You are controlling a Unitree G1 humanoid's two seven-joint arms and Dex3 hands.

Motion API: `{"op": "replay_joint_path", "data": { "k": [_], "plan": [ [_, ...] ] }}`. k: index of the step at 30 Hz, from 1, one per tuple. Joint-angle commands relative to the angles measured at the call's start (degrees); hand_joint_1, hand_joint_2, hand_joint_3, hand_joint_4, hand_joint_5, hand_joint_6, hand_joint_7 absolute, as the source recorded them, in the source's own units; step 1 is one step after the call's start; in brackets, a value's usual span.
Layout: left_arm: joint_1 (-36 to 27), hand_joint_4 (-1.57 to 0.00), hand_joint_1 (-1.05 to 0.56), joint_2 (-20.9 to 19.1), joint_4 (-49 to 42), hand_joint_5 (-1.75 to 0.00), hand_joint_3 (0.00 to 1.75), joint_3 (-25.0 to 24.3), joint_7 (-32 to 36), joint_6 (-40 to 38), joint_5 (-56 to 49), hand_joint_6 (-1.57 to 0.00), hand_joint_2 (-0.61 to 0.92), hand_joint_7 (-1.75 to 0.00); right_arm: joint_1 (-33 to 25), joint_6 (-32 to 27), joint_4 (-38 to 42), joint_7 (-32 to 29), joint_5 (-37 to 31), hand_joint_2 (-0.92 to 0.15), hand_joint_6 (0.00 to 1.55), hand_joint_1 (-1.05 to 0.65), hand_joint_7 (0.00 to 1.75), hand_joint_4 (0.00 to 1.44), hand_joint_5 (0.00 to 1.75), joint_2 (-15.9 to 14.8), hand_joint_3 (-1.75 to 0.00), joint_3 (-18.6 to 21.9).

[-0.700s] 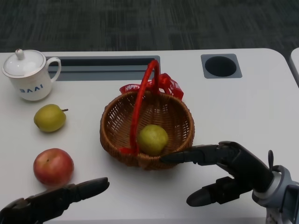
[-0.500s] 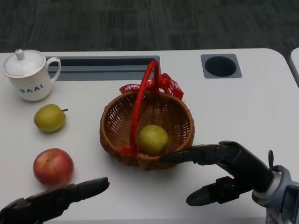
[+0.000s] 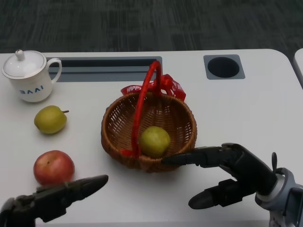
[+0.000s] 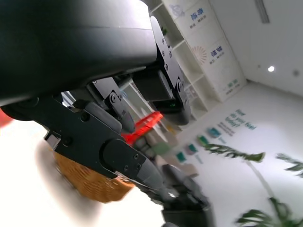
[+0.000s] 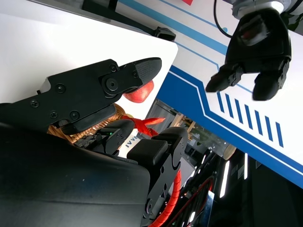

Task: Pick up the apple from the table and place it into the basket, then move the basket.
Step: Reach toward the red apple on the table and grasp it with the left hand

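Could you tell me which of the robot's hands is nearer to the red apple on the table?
The left. The left hand sits just below the red apple, fingers open and not holding it. The right hand is across the table, with a finger at the basket rim.

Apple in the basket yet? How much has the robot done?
Not yet. The red apple sits on the table, outside the basket, which holds only a green fruit. The left hand is open beside the apple. The right hand is open by the basket rim. Picking, placing and moving the basket remain.
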State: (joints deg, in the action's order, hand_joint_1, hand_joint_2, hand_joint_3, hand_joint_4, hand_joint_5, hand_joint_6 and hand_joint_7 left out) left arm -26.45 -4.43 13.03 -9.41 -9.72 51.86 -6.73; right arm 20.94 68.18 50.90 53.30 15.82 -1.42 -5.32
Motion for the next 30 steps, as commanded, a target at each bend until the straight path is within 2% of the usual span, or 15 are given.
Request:
{"op": "replay_joint_path", "data": {
  "k": [1, 4, 7, 15, 20, 24, 30],
  "plan": [
    [0.5, -0.53, -0.66, -1.0, 0.9, 0.00, 0.00, -4.7, 2.9, -1.1, -7.1, -0.52, 0.70, 0.00, 0.0, 0.8, 0.2, -0.6, 0.2, -0.83, 0.67, -0.47, 0.00, 0.72, 0.00, -0.7, 0.00, 0.2],
    [3.0, -0.41, -0.73, -2.3, -1.8, 0.00, 0.00, -7.4, 5.4, -1.3, -10.7, -0.43, 0.67, 0.00, -0.1, 1.0, 0.2, -0.5, 0.3, -0.83, 0.67, -0.47, 0.00, 0.72, 0.00, -0.6, 0.00, 0.2],
    [6.1, -0.39, -0.75, -3.7, -6.4, 0.00, 0.00, -9.7, 8.9, -1.0, -13.3, -0.41, 0.65, 0.00, -0.2, 0.7, 0.1, -0.7, 0.2, -0.83, 0.67, -0.47, 0.00, 0.72, 0.00, -0.7, 0.00, 0.1],
    [13.8, -0.29, -0.68, -6.4, -23.3, 0.00, 0.02, -10.7, 19.0, -0.8, -17.4, -0.33, 0.70, 0.00, -0.8, 0.3, -0.6, -0.3, 0.7, -0.83, 0.67, -0.46, 0.00, 0.72, 0.00, -0.9, 0.00, -0.1],
    [21.0, -0.20, -0.69, -7.6, -37.2, -0.01, 0.01, -8.1, 27.8, -0.5, -21.5, -0.26, 0.73, 0.00, -1.1, -0.6, -0.9, 0.6, 1.6, -0.84, 0.65, -0.46, 0.00, 0.70, 0.00, -1.0, 0.00, -0.4],
    [26.3, -0.23, -0.71, -8.3, -46.7, -0.02, 0.01, -5.1, 33.8, -0.8, -23.1, -0.26, 0.74, -0.01, -1.7, -1.8, -1.7, 0.9, 1.9, -0.84, 0.64, -0.46, 0.00, 0.69, 0.00, -1.3, 0.00, -0.5],
    [32.1, -0.26, -0.69, -7.2, -56.0, -0.02, 0.00, -1.0, 36.8, -3.3, -20.5, -0.30, 0.74, -0.01, -2.4, -2.7, -3.0, 1.8, 2.9, -0.83, 0.64, -0.44, 0.00, 0.69, 0.00, -1.4, 0.00, -0.5]
  ]
}}
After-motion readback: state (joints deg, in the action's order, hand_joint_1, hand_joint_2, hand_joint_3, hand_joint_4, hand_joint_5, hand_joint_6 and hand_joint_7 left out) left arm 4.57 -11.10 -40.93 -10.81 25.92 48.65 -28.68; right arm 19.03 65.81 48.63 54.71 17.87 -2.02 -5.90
